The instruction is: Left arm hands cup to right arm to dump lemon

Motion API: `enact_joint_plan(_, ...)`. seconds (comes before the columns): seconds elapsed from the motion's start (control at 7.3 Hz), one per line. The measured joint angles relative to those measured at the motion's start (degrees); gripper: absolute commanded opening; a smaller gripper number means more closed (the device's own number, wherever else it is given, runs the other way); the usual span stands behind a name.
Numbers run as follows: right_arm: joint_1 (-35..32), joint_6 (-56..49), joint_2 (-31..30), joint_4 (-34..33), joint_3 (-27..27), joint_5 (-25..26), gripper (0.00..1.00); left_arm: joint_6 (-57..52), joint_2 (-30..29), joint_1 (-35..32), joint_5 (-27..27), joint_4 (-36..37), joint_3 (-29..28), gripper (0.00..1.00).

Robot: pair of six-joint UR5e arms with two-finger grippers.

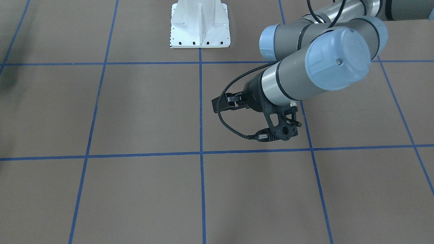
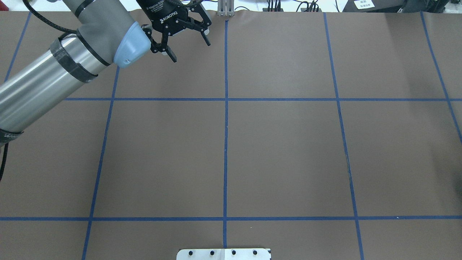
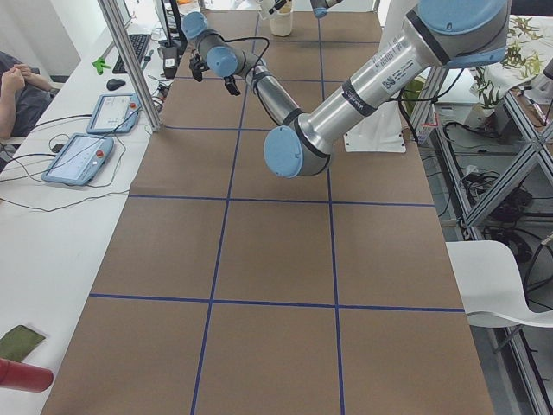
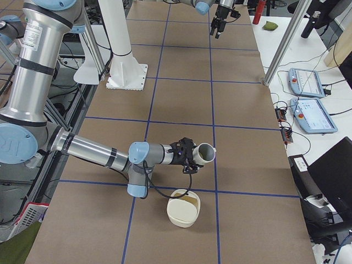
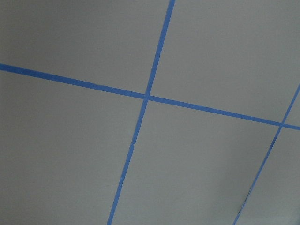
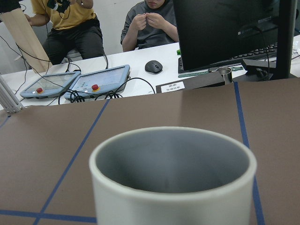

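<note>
Filling my right wrist camera is the cup, rim up, its grey inner wall toward the lens. From the table's right end it shows at the tip of my right gripper, held above the brown table on my low, outstretched right arm. The gripper's fingers are hidden there, so I cannot tell how they stand around it. Just beside the cup, nearer that camera, an off-white bowl rests on the table. A yellowish patch shows inside the bowl, too small to tell what it is. My left gripper hangs over the table's far edge, well apart from the cup, with its fingers spread wide and nothing between them. My left arm reaches to it from the white stand at the middle of the near edge. Its wrist camera sees only bare table and crossing blue tape lines. Beyond the cup, two people sit at a white desk with pendants.
</note>
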State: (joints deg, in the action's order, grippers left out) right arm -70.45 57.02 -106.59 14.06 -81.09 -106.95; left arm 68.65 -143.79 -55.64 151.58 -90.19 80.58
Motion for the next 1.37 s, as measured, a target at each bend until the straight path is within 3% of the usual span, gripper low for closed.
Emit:
enact_joint_plan(0.82,-1.42,23.03,0.59,17.62,9.79,-0.37,0.0,0.0,0.06,-0.01,-0.34,-0.07,-0.08,1.0)
enact_joint_plan(1.37,-4.4,37.11,1.13,21.86,12.79,-0.49,0.0,-0.09,0.01,-0.13,-0.96,-0.07,-0.08,1.0)
